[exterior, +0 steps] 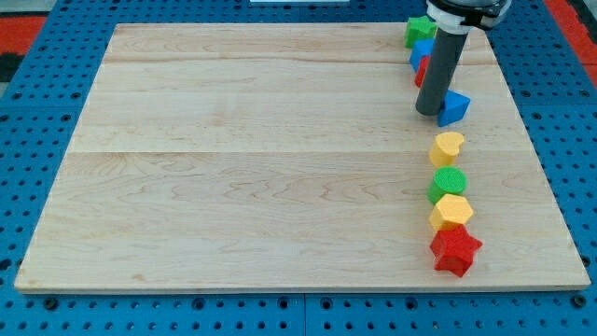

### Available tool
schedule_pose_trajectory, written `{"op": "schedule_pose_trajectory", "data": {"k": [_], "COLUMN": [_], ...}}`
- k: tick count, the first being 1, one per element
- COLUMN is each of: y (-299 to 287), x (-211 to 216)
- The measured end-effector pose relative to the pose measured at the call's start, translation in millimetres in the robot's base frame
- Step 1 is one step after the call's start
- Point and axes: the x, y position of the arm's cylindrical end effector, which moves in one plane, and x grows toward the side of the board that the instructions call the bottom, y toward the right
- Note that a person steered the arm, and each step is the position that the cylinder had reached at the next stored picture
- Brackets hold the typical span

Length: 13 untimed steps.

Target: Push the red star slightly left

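The red star (455,250) sits near the view's bottom right corner of the wooden desk (261,159), close to the desk's lower edge. It is a chunky, bright red block with blunt points, its top face lighter than its shadowed sides, and it lies flat. Its upper edge touches, or all but touches, a yellow block (451,212) of roughly hexagonal outline just above it.

Above that yellow block, a green round block (447,184) with a smooth top stands just beside it, and above the green one lies another yellow block (447,147), a little apart. These four form a loose column down the view's right side.

My tip (429,113) rests on the desk well above the red star, at the upper right, with the whole column of yellow and green blocks between them. A blue block (454,107), wedge-like in shape, lies just to the right of my tip, touching or nearly touching the rod. Behind the rod, towards the view's top, a green block (417,31), a second blue block (423,52) and a red block (422,70) sit side by side in a short row, partly hidden, so their shapes cannot be made out.

There are no fingers on this arm, only the rod, so nothing is grasped.
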Motion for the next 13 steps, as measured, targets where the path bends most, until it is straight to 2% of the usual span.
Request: {"op": "schedule_pose_trajectory", "data": {"k": [2,5,6,7,9,10,11,12,13], "y": [-42,-55,-57,-75,-92,-76,-47,26,28], "x": [3,17,34,78,198,246,246,245,245]}}
